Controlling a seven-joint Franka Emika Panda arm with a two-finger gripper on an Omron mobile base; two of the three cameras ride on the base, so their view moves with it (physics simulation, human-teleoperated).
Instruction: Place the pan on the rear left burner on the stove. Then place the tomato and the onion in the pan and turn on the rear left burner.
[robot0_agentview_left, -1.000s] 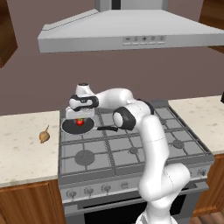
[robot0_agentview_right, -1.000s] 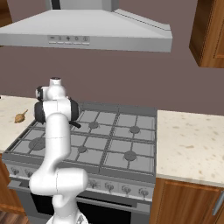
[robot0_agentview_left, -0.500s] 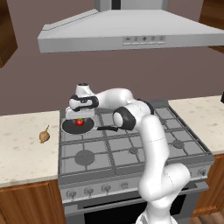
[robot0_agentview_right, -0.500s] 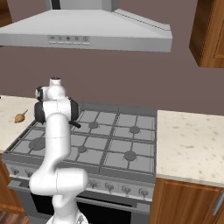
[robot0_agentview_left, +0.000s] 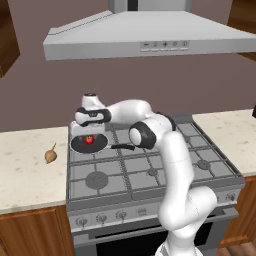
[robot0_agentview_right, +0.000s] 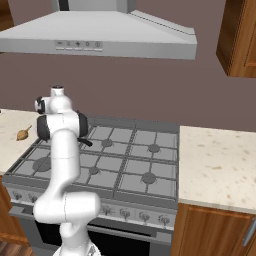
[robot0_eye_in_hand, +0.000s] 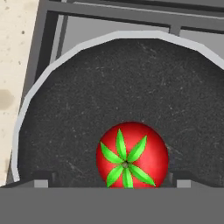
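Observation:
The black pan (robot0_agentview_left: 80, 145) sits on the stove (robot0_agentview_left: 150, 172) at its back-left corner, handle pointing right. It covers the rear left burner. The red tomato (robot0_agentview_left: 89, 140) lies inside the pan. My gripper (robot0_agentview_left: 89, 131) hangs straight over it, open. In the hand view the tomato (robot0_eye_in_hand: 132, 156) with its green top rests on the pan's dark floor (robot0_eye_in_hand: 109, 96). The fingertips (robot0_eye_in_hand: 183, 183) stand apart on either side of it without touching. The tan onion (robot0_agentview_left: 50, 156) lies on the left counter, also seen as the onion (robot0_agentview_right: 22, 134) from the right base.
Grid grates span the stove (robot0_agentview_right: 125, 165), with a row of knobs (robot0_agentview_left: 120, 215) along the front panel. A range hood (robot0_agentview_left: 150, 42) hangs overhead. Beige counters (robot0_agentview_left: 25, 175) flank both sides, and the right counter (robot0_agentview_right: 215, 165) is bare.
The fingers have spread wider around the tomato, which stays in the pan. The arm and the pan have barely moved.

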